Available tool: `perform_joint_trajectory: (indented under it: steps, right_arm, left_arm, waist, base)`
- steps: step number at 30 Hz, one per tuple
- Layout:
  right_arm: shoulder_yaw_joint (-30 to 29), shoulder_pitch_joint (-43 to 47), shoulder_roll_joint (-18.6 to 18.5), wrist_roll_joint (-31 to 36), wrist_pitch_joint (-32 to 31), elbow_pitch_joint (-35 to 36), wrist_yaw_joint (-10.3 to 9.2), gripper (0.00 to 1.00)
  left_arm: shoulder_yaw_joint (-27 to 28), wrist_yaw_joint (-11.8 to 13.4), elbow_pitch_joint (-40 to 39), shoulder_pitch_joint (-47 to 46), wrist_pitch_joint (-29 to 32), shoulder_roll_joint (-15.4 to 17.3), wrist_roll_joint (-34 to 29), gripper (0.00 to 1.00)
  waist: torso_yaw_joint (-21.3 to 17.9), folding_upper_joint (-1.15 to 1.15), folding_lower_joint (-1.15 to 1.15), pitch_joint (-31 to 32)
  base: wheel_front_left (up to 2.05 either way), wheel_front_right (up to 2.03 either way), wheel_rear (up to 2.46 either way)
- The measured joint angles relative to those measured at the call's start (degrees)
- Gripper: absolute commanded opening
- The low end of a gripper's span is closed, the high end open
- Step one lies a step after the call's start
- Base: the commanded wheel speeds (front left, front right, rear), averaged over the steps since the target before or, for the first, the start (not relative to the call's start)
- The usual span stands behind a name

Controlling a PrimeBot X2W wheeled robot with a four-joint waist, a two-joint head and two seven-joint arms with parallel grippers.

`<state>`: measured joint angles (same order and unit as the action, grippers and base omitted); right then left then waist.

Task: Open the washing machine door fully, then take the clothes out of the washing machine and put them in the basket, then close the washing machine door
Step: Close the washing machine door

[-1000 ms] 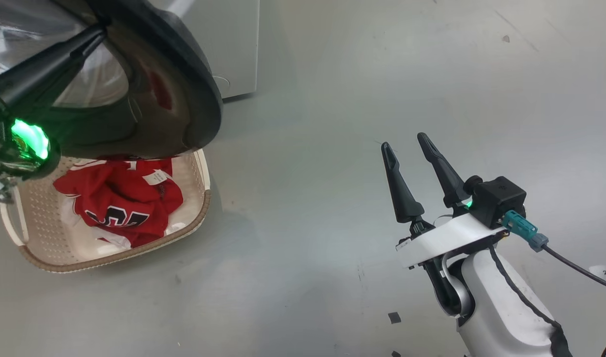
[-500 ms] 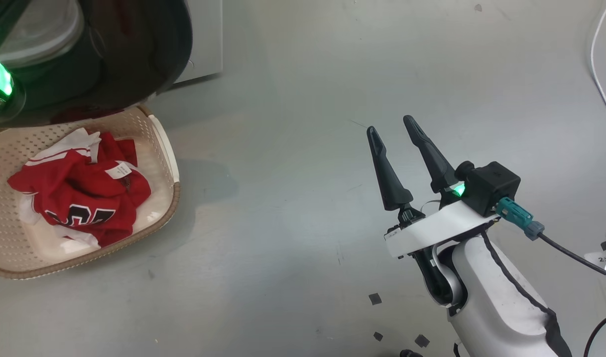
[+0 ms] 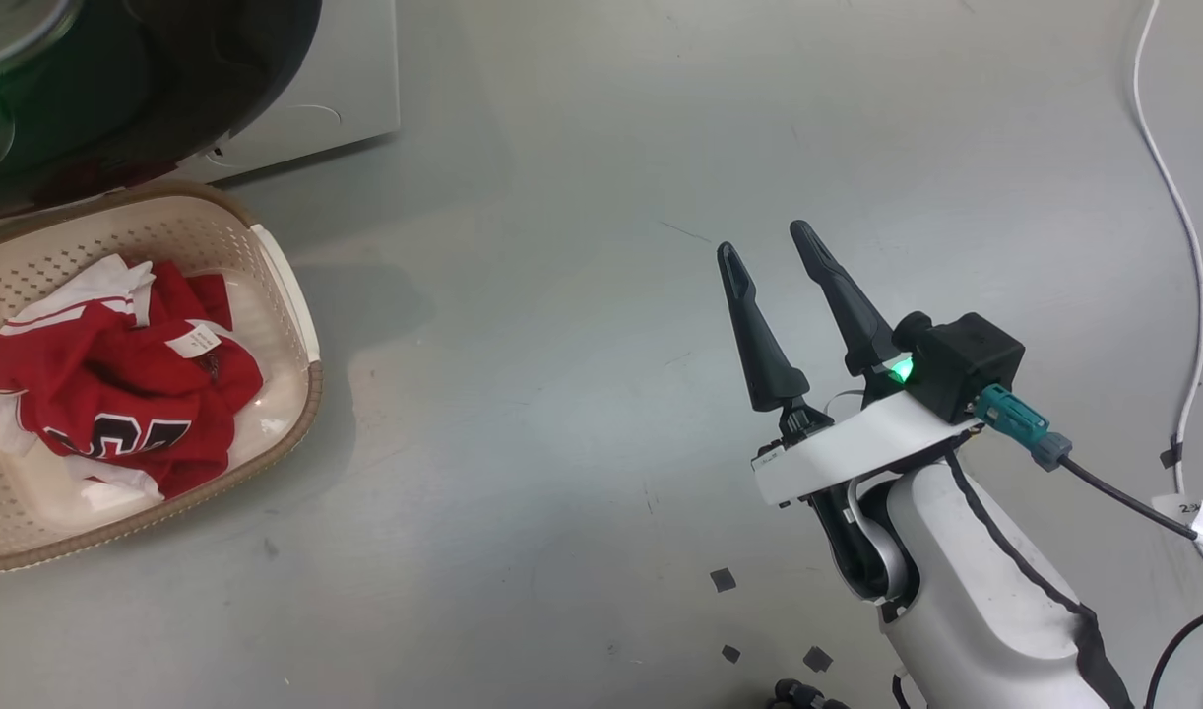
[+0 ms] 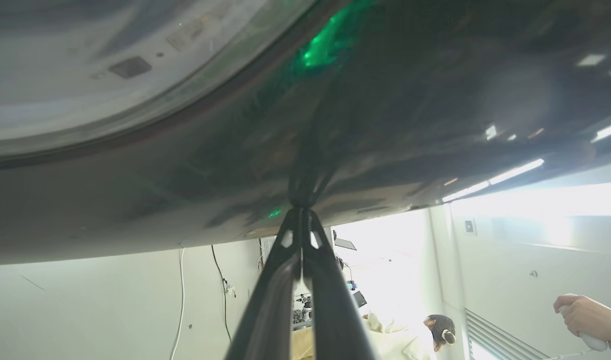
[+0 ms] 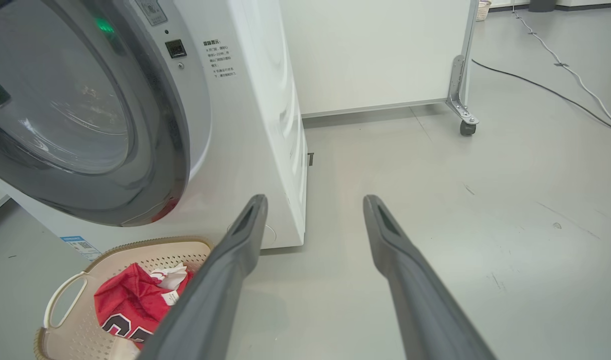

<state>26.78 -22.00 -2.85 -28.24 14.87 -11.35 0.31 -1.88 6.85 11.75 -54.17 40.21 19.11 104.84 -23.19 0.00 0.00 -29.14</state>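
The washing machine door (image 3: 168, 89), black-rimmed with a glass bowl, hangs at the top left above the basket (image 3: 311, 394). The right wrist view shows the door (image 5: 155, 125) standing close to the front of the white washing machine (image 5: 255, 125). The red clothes (image 3: 109, 394) lie bunched in the basket, and appear again as the clothes (image 5: 125, 305) in the basket (image 5: 60, 305). My left gripper (image 4: 301, 212) is shut, its tips touching the door's glossy black rim (image 4: 435, 100). My right gripper (image 3: 764, 240) hovers open and empty over the floor to the basket's right; its fingers also show spread apart (image 5: 315, 200).
Grey floor spreads between the basket and my right arm. A white cable (image 3: 1168, 197) runs along the right side, and small black scraps (image 3: 723, 579) lie near my base. A wheeled white partition (image 5: 460, 100) stands behind the machine. A person's hand (image 4: 580, 315) shows far off.
The head camera has shifted. The door, with my shut left gripper against it, has swung off the basket toward the machine, uncovering the basket's top. My right gripper stays open.
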Motion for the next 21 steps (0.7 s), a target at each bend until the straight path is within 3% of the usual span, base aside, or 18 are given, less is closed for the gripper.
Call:
perform_joint_trajectory:
  steps: [7,14,21]
  right_arm:
    - [-0.1,-0.7,0.0,0.0,0.0,0.1,-0.47,1.00]
    - [-1.6,-0.8,0.0,0.8,0.0,-0.1,-1.03,1.00]
    - [-2.7,-0.8,0.0,2.2,0.0,-0.8,-1.05,1.00]
  left_arm:
    - [-0.8,0.0,2.4,-1.7,-0.5,-0.4,-0.1,0.00]
    - [-1.8,-0.2,4.4,-2.5,-0.5,-2.7,-0.1,0.00]
    - [-1.5,-2.8,5.2,-2.4,0.0,-4.2,0.7,0.00]
  waist:
    - [-0.1,0.00,0.00,-0.1]
    - [1.6,0.00,0.00,0.2]
    - [3.6,0.00,0.00,1.0]
  base:
    - [0.00,0.00,0.00]
    - [0.00,0.00,0.00]
    - [0.00,0.00,0.00]
